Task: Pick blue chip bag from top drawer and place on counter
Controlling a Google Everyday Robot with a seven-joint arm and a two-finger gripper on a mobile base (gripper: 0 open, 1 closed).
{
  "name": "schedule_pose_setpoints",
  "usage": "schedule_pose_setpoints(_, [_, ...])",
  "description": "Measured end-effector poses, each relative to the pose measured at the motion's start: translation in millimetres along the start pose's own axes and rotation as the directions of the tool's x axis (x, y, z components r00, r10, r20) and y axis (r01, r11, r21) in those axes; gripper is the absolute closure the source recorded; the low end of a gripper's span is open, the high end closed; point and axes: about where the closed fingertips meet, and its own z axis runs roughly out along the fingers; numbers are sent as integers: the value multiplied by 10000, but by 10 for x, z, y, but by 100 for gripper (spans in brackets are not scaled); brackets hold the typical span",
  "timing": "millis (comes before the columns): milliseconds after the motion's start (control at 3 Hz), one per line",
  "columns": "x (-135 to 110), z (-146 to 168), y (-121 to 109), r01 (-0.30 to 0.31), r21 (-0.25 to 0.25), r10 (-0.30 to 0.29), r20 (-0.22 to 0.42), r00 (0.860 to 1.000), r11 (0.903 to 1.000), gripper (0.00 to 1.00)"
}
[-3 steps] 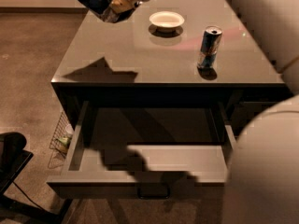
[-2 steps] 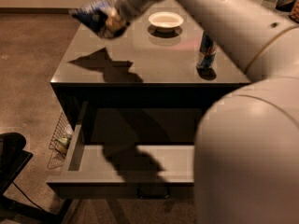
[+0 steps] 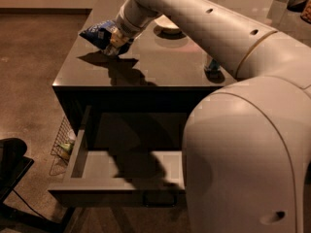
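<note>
1. While the robot's pale arm [image 3: 204, 23] reaches across the counter [image 3: 160, 64] from the near right, its gripper [image 3: 115, 41] hangs over the counter's far-left part, fingers pinching the blue chip bag [image 3: 96, 32].
2. That crumpled bag hangs just inside the counter's left edge. It appears to be held just above the surface, and its dark shadow falls on the counter directly below.
3. Glossy and grey-brown, the counter top mirrors the arm and the dim room light. Its sides are dark.
4. A pale bowl [image 3: 167, 27] sits toward the counter's far side, partly hidden behind the arm.
5. A drink can [image 3: 212, 65] stands on the counter's right part, mostly covered by the arm.
6. Below the counter's front edge, the top drawer [image 3: 92, 165] is pulled out, its pale-grey base crossed by the arm's shadow.
7. Left of the counter, low down, hangs a wire basket [image 3: 59, 141] with something green inside.
8. Speckled brown floor [image 3: 29, 72] surrounds the counter.
</note>
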Motion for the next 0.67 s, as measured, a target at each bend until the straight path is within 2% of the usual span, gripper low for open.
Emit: schedule_pose_setpoints(667, [8,53,33,12,-81,-12,-39,10000,10000,34])
